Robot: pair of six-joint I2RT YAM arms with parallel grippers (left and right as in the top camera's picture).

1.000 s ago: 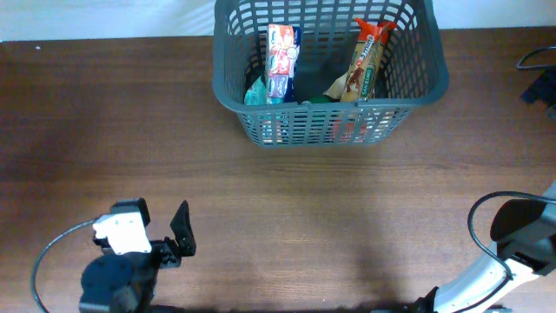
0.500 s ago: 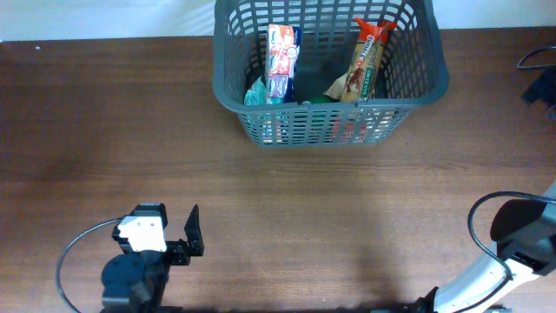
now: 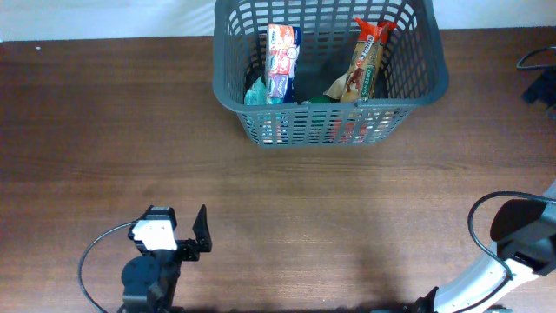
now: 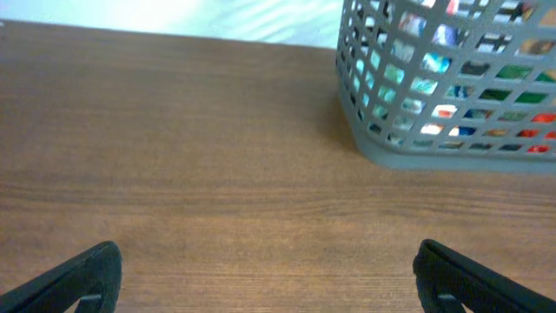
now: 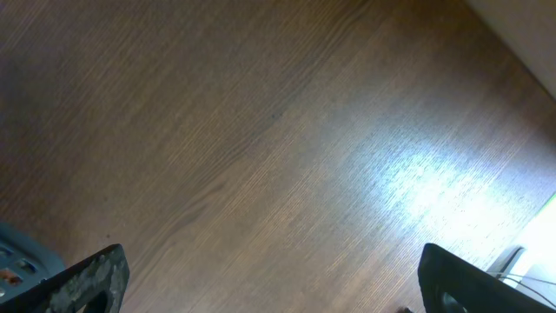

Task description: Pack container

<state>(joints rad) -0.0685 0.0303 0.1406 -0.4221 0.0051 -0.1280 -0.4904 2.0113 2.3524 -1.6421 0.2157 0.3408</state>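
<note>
Up at 12 o'clock in the overhead view sits the container (image 3: 321,126), a dark grey plastic basket with lattice-slotted walls, near the far edge of the desk (image 3: 104,130). Inside it, a white, red and blue packet (image 3: 281,61) stands at the basket's 10 o'clock, and an orange-brown bar wrapper (image 3: 365,61) leans at its 2 o'clock. A teal packet (image 3: 256,91) is tucked low at 8 o'clock, and something red shows through the front slots. At the 3 o'clock edge of the overhead view lies a dark object (image 3: 539,83) with a thin cable. The desk is dark brown with fine, glossy wood grain, and a bright glare patch shows on it in the right wrist view.

The left arm sits at 7 o'clock with a black cable (image 3: 91,261) looping beside it. The left gripper (image 4: 265,261) hangs low over the desk with its fingers spread wide and nothing between them, facing the basket at its 1 o'clock across plain wood. The right arm (image 3: 521,235) stands at 4 o'clock. The right gripper (image 5: 271,261) is likewise spread wide and holds nothing, looking down on the wood.
</note>
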